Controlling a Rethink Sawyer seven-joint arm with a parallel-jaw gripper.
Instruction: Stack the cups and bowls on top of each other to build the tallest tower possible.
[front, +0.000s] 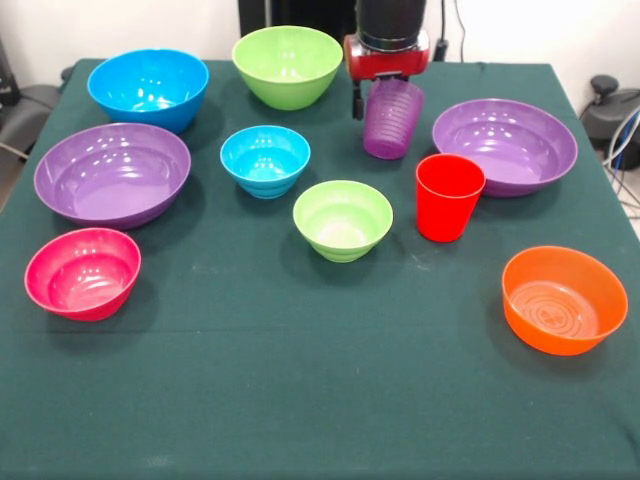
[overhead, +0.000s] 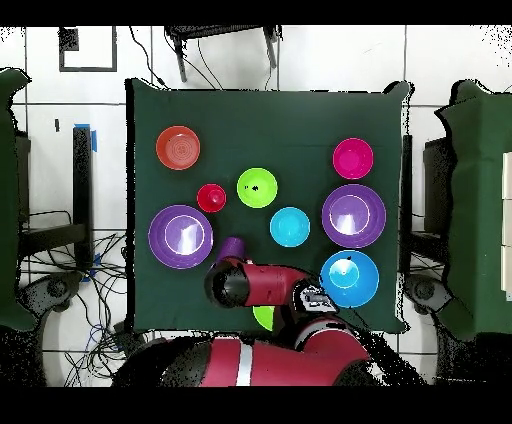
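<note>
Currently, end effector: my end effector (front: 385, 90) is holding the purple cup (front: 392, 119) by its rim, tilted and resting on the desk (front: 300, 400).
Purple cup position: resting between the large green bowl (front: 287, 65) and the right purple bowl (front: 505, 145), just behind the red cup (front: 448, 196).
Red cup: standing upright, mouth up, near the small green bowl (front: 342, 219).
Other bowls: small blue bowl (front: 265, 160), large blue bowl (front: 148, 88), left purple bowl (front: 112, 172), pink bowl (front: 83, 272) and orange bowl (front: 564, 299) are sitting apart, unstacked.

purple cup (front: 392, 118) tilted, on the desk, red cup (front: 448, 196) upright, bowls (front: 342, 219) scattered
</note>
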